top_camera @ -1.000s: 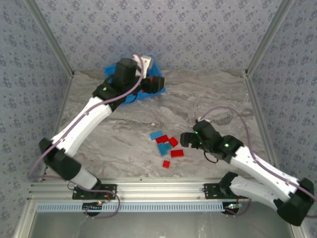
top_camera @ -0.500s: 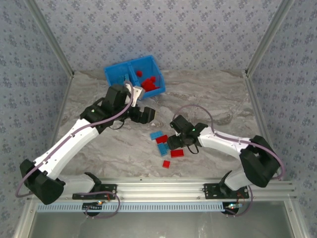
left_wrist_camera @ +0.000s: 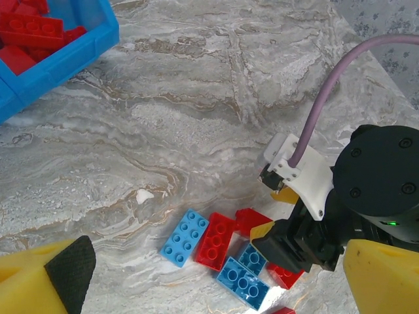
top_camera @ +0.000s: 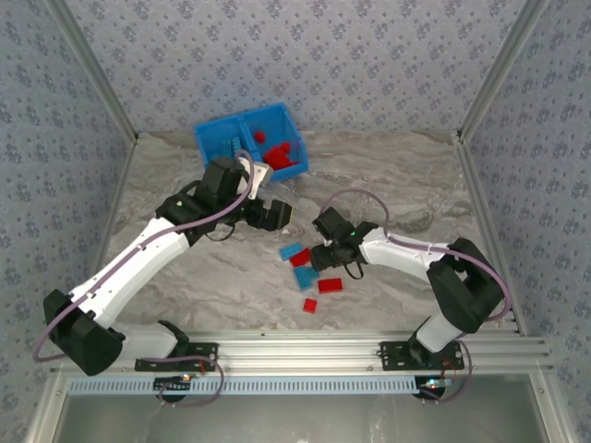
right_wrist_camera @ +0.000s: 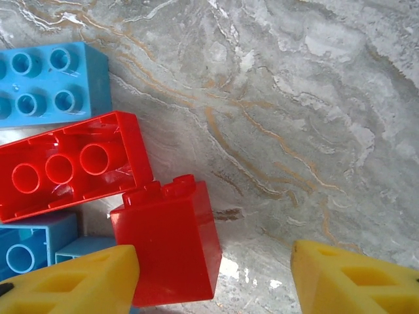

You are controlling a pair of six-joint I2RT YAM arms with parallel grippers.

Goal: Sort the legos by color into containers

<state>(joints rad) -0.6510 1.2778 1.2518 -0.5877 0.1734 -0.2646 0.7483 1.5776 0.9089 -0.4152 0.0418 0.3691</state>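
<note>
Right gripper (right_wrist_camera: 213,278): jaws spread, one finger (right_wrist_camera: 72,281) against a small red lego (right_wrist_camera: 167,243). Left gripper (top_camera: 268,214): spread wide, empty. Loose legos (top_camera: 309,270) I count clustered mid-table. Bin (top_camera: 214,138) far left; its right compartment (top_camera: 277,152) holds red, the other I can't make out.

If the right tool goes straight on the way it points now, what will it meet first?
Probably the small red brick, which lies just ahead of the right tool, nearer one side than the other. Beside it is bare marble table. Depth is unclear, so contact may be very near.
</note>
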